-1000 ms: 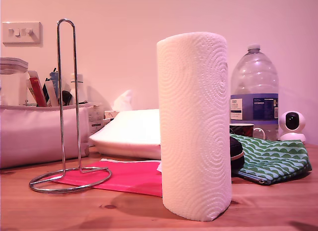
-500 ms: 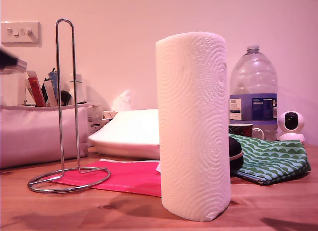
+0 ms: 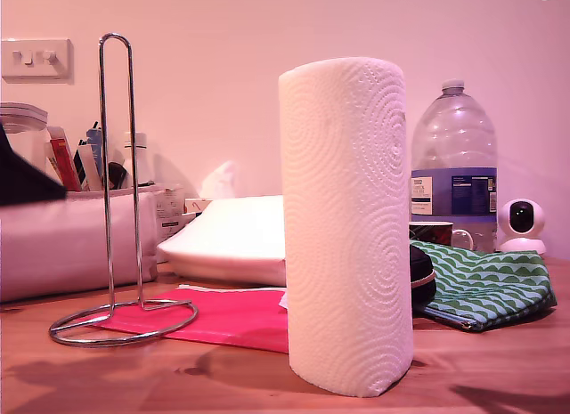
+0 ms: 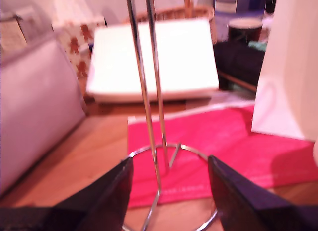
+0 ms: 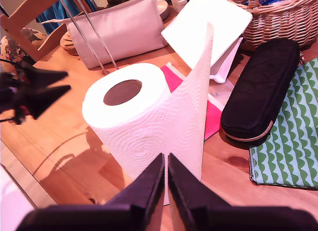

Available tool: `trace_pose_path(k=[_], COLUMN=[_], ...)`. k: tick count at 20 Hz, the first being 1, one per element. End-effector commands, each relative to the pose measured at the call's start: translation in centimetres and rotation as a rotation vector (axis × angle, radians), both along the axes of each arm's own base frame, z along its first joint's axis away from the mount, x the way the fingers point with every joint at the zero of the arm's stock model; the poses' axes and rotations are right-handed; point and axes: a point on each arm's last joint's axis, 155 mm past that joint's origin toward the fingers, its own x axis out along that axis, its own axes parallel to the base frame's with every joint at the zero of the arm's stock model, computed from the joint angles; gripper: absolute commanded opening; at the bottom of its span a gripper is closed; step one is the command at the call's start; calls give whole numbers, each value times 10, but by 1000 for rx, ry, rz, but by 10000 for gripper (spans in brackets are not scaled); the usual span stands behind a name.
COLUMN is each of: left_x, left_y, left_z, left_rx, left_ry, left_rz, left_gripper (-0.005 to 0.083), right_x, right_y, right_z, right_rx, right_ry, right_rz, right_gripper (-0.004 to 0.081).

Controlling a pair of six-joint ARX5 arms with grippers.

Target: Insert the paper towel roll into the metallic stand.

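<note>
The paper towel roll (image 3: 346, 227) stands upright on the wooden table in the middle of the exterior view, hollow core up (image 5: 144, 116). The metallic stand (image 3: 106, 165) rises at the exterior view's left, its ring base partly on a pink-red sheet. My first gripper (image 4: 169, 191) is open, low over the table, with the stand's upright wires (image 4: 144, 92) just ahead between the lines of its fingers and untouched. My second gripper (image 5: 166, 191) hovers above the roll, shut and empty. A dark part of an arm (image 3: 27, 178) shows at the exterior view's left edge.
A pink-red sheet (image 3: 232, 316), a flat white package (image 3: 232, 236) and a grey bag (image 3: 71, 245) lie around the stand. Beside the roll are a black case (image 5: 263, 92), green patterned cloth (image 3: 490, 285), a water bottle (image 3: 454, 174), a wicker basket (image 5: 278, 17) and a small camera (image 3: 522, 223).
A dark arm part has come in at the exterior view's left edge and dropped lower. Another dark tip now shows at its top right corner. Roll and stand have not moved.
</note>
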Motion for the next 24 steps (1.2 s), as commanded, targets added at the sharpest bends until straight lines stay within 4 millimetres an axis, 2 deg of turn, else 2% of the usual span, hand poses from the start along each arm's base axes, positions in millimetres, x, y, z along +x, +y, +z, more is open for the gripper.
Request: trace_pose_path(k=[1, 8, 14, 16, 18, 20, 22, 24], left_x=[3, 29, 74, 82, 85, 87, 88, 89], left_y=[-2, -17, -32, -39, -47, -50, -53, -57], left_z=[-17, -27, -39, -48, -59, -70, -75, -77], left_rx=[29, 9, 0, -6, -12, -2, -3, -9], left_ry=[28, -11, 2, 22, 51, 69, 80, 85], left_rz=[-17, -77, -111, -145, -183, -194, -212, -234], left_gripper=[433, 432, 432, 432, 432, 430, 408, 295], right_x=[0, -1, -14, -13, -12, -11, -9, -5], right_y=[2, 3, 13, 8, 10, 16, 25, 40], right_z=[4, 4, 5, 10, 23, 38, 47, 47], right_rx=[-1, -1, -60, -95, -111, -119, -144, -175], right_ry=[-14, -14, -31, -39, -87, -120, -133, -128], right_rz=[10, 17, 97, 73, 91, 120, 172, 244], right_gripper=[-12, -12, -12, -12, -8, 16, 99, 182])
